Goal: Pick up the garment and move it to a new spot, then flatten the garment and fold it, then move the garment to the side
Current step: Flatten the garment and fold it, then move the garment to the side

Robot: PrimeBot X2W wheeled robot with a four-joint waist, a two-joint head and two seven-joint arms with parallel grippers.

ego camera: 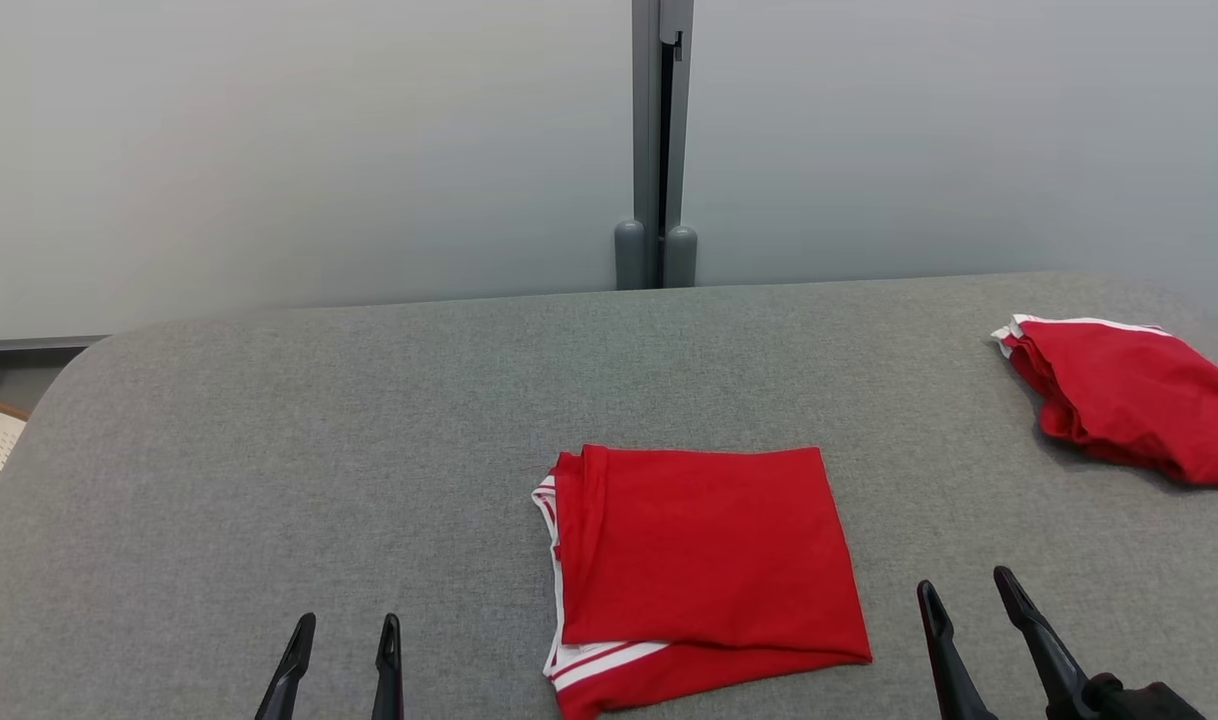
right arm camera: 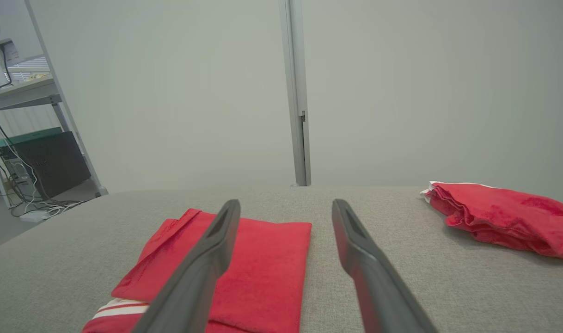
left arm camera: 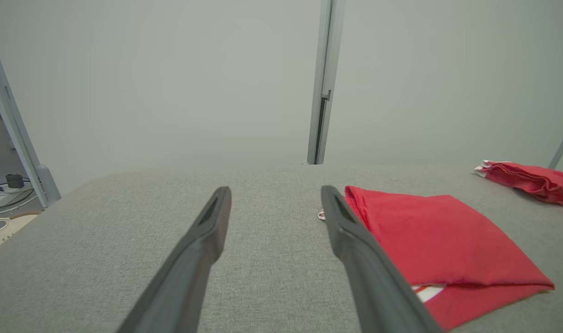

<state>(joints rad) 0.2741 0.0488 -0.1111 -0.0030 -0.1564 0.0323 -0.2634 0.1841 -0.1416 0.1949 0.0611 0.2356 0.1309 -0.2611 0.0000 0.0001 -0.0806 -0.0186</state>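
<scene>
Head view shows the garment (ego camera: 704, 560) folded at the near middle of the counter (ego camera: 369, 450), left jaws and right jaws wide open and empty, so seemingly only moving it aside remains.

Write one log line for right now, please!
folded garment: flat on table | left pincer: open, empty | right pincer: open, empty | second garment: far right

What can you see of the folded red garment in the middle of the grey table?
The folded red garment, seemingly soft cloth, lies flat on the grey fabric-covered table, near its front middle. It forms a rough square with a smooth top layer, stacked fold edges along its left side, and white striped trim peeking out at the left and lower-left. Only the table touches it.
</scene>
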